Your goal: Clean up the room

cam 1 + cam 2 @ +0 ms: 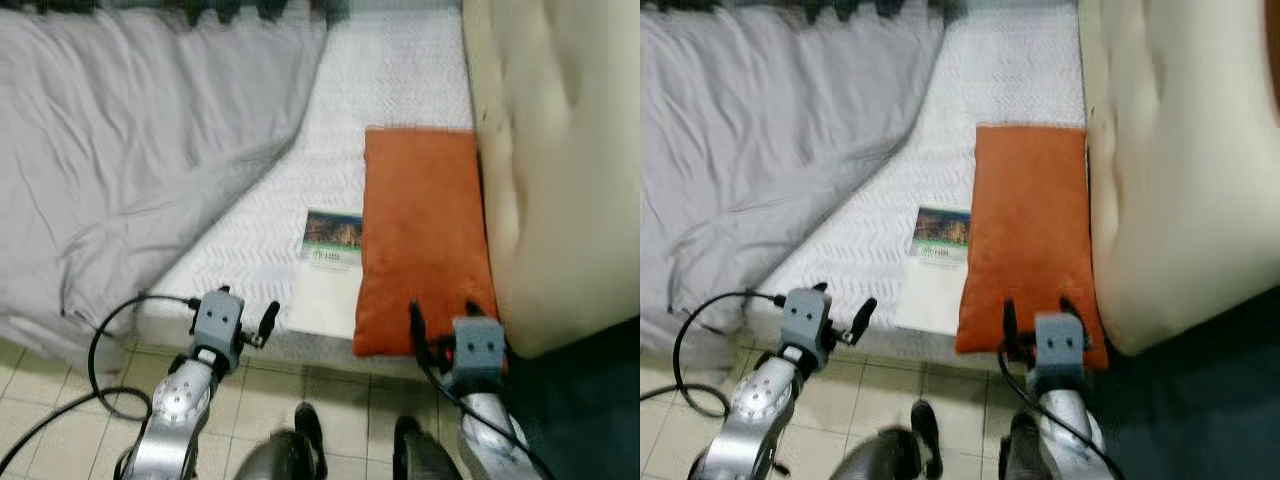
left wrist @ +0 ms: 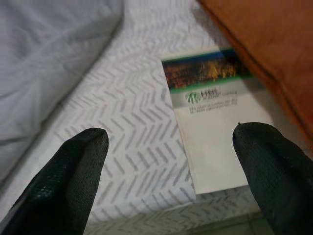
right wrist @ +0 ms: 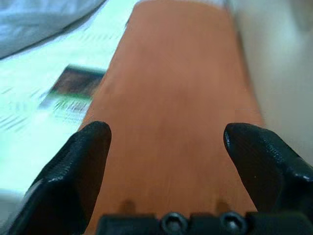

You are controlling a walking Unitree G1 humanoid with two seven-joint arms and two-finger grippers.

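Setting: bare mattress [image 1: 390,70] with a white chevron-quilted top, seen from its near edge, tiled floor [image 1: 60,370] below.
Orange cushion: orange cushion [image 1: 425,235] lies flat on the mattress, long side running away from the robot, its near end reaching the mattress edge and its right side touching or just beside the cream padded headboard [image 1: 560,150].
How it should handle: by its look, soft, light and floppy, with a velvety cover that ought to grip well; nothing fragile about it. A pinch on the near short edge or a near corner seems the surest hold, though it will likely sag when lifted from one end.
Right gripper: right gripper [image 1: 442,318] sits at the cushion's near end, fingers [image 3: 80,171] spread wide and clamped on nothing, the orange fabric between them in the wrist view.
Booklet: thin booklet [image 1: 328,270] with a photo band on its cover lies flat just left of the cushion, its right edge tucked against or slightly under it. Probably light, smooth and bendy, hard to pinch flat.
Left gripper: left gripper [image 1: 262,325] hovers at the mattress edge near the booklet's near end, fingers [image 2: 73,171] apart.
Grey sheet: grey sheet [image 1: 140,150] is rumpled over the left of the bed and hangs down its side.
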